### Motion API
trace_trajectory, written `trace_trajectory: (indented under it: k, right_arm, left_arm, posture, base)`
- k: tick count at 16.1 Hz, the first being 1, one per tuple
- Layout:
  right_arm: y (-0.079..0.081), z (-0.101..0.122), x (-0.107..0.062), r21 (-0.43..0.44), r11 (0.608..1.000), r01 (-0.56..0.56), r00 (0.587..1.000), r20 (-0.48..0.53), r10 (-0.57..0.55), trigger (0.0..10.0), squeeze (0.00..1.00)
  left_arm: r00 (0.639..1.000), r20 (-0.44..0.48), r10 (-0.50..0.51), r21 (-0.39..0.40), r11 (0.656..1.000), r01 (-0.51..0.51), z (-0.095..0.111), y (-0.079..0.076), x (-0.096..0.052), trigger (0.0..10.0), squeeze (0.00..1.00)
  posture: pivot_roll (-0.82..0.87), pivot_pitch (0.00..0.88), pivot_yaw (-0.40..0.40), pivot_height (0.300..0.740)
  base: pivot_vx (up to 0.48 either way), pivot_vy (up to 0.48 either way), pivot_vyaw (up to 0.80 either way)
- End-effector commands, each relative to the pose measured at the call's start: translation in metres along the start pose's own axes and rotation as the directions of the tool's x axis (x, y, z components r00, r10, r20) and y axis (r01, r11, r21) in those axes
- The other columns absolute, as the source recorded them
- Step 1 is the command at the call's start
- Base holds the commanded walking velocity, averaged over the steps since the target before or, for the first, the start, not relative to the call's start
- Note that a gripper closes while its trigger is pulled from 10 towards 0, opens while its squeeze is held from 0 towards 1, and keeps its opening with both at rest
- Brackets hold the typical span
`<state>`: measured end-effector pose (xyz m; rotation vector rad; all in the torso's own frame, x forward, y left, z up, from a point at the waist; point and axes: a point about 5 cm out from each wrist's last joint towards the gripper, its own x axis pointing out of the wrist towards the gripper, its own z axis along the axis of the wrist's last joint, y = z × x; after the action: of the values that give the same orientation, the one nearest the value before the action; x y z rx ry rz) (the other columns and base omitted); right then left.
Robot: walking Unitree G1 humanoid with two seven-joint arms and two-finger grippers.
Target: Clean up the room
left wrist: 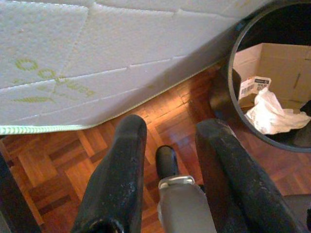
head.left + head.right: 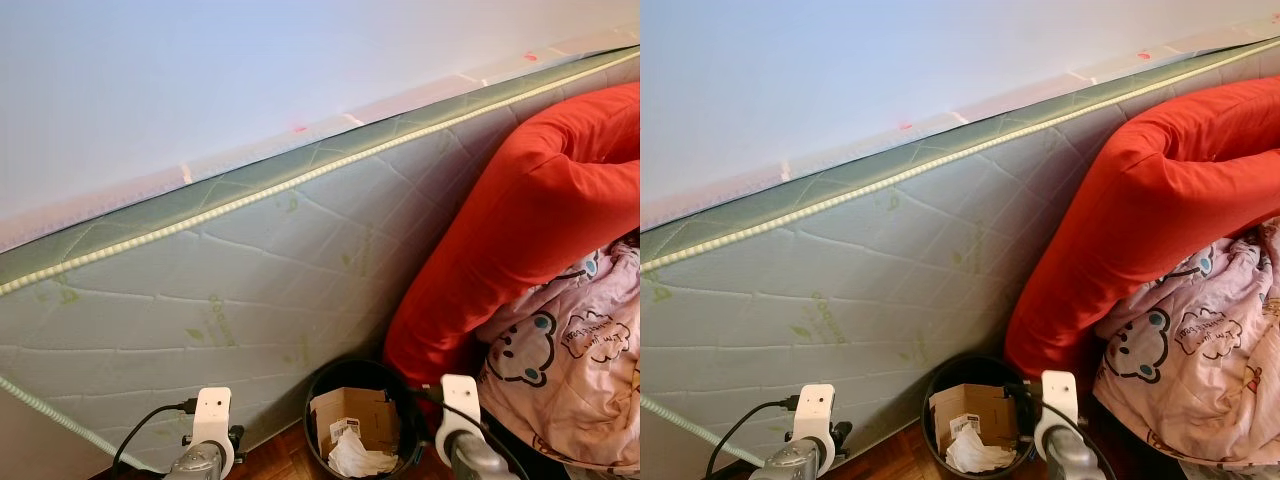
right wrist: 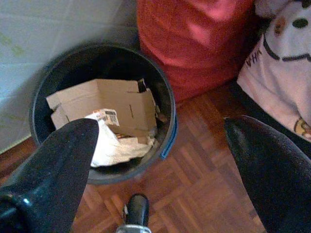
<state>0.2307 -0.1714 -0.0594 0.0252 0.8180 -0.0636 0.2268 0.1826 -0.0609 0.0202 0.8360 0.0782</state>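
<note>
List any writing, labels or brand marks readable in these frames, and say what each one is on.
Green print on the mattress: too blurred and tilted to read.
Barcode label on the cardboard box in the black bin: too small to read.
Dark lettering on the pink cartoon blanket: cut off, unreadable.

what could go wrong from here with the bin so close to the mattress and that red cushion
1. The black bin sits tight between the leaning mattress and the red cushion; a nudge might tip it and spill the cardboard box and white paper.
2. The right claw, open above the floor beside the bin, could catch its rim.
3. The pink blanket may snag the right arm.
</note>
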Motion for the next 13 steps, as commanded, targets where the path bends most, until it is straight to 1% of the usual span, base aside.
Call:
trace_trajectory:
  k: [1,2,3,4,5,6,7,9,13]
  right_arm:
    - [0.004,-0.002,0.0,-0.029,0.999,-0.018,1.0,-0.019,0.018,10.0,0.0]
    - [0.005,-0.002,0.0,-0.039,0.999,-0.026,0.999,-0.021,0.025,10.0,0.0]
    - [0.005,-0.002,0.0,-0.042,0.999,-0.03,0.999,-0.024,0.029,10.0,0.0]
    - [0.002,-0.004,0.0,-0.038,0.999,-0.026,0.999,-0.028,0.025,10.0,0.0]
    - [0.001,-0.005,0.0,-0.038,0.999,-0.025,0.999,-0.029,0.023,10.0,0.0]
    - [0.001,-0.006,-0.001,-0.043,0.999,-0.022,0.999,-0.038,0.02,10.0,0.0]
    - [0.001,-0.006,-0.001,-0.045,0.999,-0.022,0.999,-0.042,0.02,10.0,0.0]
    - [0.001,-0.007,-0.001,-0.043,0.999,-0.014,0.999,-0.044,0.012,10.0,0.0]
    - [0.003,-0.007,-0.001,-0.058,0.998,-0.025,0.999,-0.049,0.022,10.0,0.0]
  left_arm:
    - [0.999,-0.03,0.017,0.0,1.0,-0.017,-0.007,0.004,-0.001,10.0,0.0]
    - [0.999,-0.029,0.017,0.0,1.0,-0.017,-0.006,0.003,-0.001,10.0,0.0]
    - [1.0,-0.024,0.016,0.004,1.0,-0.016,0.001,-0.001,0.001,10.0,0.0]
    - [1.0,-0.017,0.01,0.009,1.0,-0.01,0.008,-0.007,0.002,10.0,0.0]
    - [1.0,-0.016,0.007,0.01,1.0,-0.007,0.01,-0.009,0.003,10.0,0.0]
    - [1.0,-0.017,-0.002,0.014,1.0,0.002,0.012,-0.011,0.003,10.0,0.0]
    - [1.0,-0.017,-0.003,0.016,1.0,0.003,0.013,-0.011,0.003,10.0,0.0]
    - [1.0,-0.023,0.005,0.02,1.0,-0.005,0.008,-0.005,0.002,10.0,0.0]
    - [1.0,-0.02,0.006,0.019,1.0,-0.006,0.007,-0.005,0.002,10.0,0.0]
  posture:
    - [-0.05,0.0,-0.025,0.74]
    - [-0.05,0.0,-0.025,0.74]
    - [-0.05,0.0,-0.026,0.74]
    - [-0.05,0.0,-0.025,0.74]
    - [-0.05,0.0,-0.025,0.74]
    - [-0.05,0.0,-0.022,0.74]
    - [-0.05,0.0,-0.021,0.74]
    - [-0.06,0.0,-0.016,0.74]
    - [-0.06,0.0,-0.016,0.74]
  base:
    - [0.0,0.0,0.0]
    - [0.0,0.0,0.0]
    - [0.0,0.0,0.0]
    - [0.0,0.0,0.0]
    - [0.0,0.0,0.0]
    - [-0.262,0.0,0.0]
    - [-0.262,0.0,0.0]
    - [-0.309,0.0,0.0]
    - [-0.337,0.0,0.0]
